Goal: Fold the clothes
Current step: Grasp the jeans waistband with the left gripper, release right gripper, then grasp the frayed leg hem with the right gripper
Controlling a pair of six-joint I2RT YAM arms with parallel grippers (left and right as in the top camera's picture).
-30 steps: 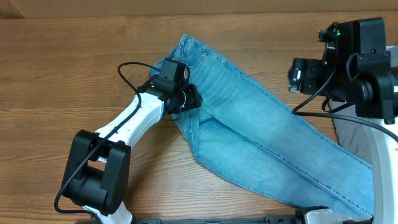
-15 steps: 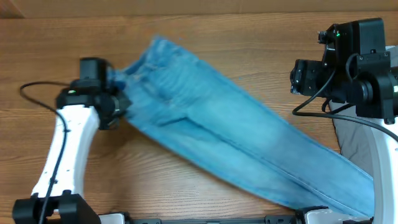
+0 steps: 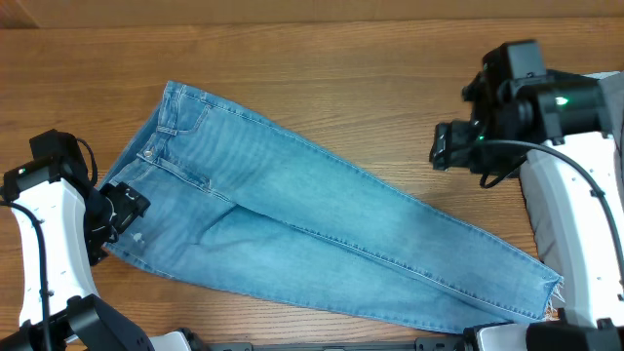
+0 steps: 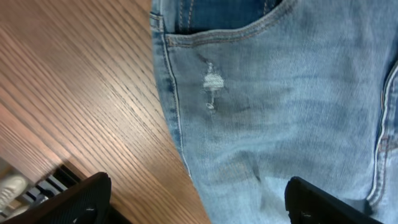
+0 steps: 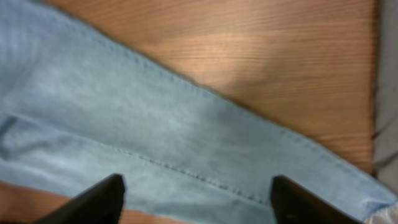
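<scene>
The light blue jeans (image 3: pixel 322 229) lie flat and slantwise on the table, waist at the upper left and frayed hems (image 3: pixel 548 292) at the lower right. My left gripper (image 3: pixel 124 208) hovers over the waist's lower corner, open and holding nothing. In the left wrist view the gripper (image 4: pixel 199 205) straddles the side edge of the jeans (image 4: pixel 280 112), below a white distressed spot (image 4: pixel 213 82). My right gripper (image 3: pixel 444 156) hangs open above the table, beside the upper leg. The right wrist view has the gripper (image 5: pixel 196 205) above a leg seam of the jeans (image 5: pixel 155 124), with nothing in its jaws.
Grey trousers (image 3: pixel 546 219) lie at the right edge beneath my right arm, also seen as a grey strip (image 5: pixel 387 93) in the right wrist view. Bare wooden table (image 3: pixel 370 88) surrounds the jeans. The arm bases stand along the front edge.
My left gripper pulled the waist leftward, then let go and opened. The jeans went from bunched to spread flat. My right arm turned and came lower.
</scene>
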